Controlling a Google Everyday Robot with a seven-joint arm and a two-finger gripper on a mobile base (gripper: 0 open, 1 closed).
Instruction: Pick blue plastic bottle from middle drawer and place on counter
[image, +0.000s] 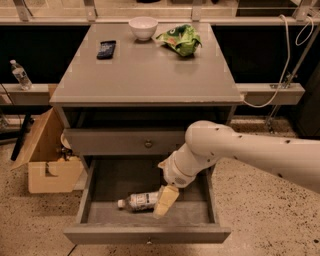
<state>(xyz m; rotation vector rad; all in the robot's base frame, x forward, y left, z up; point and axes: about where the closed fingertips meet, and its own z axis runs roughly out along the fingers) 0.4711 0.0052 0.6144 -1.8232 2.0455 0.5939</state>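
Observation:
The blue plastic bottle (139, 201) lies on its side on the tray bottom of the open middle drawer (95, 212), white cap pointing left. My gripper (165, 201) hangs down inside the drawer at the bottle's right end, its pale finger over the bottle's base. The white arm reaches in from the right. The counter (145, 70) is the grey cabinet top above.
On the counter stand a white bowl (143, 27), a green bag (181, 40) and a dark phone (106, 49). The upper drawer front (125, 142) is shut above. A cardboard box (45, 160) sits left of the cabinet. A slim water bottle (20, 75) stands on the far left ledge.

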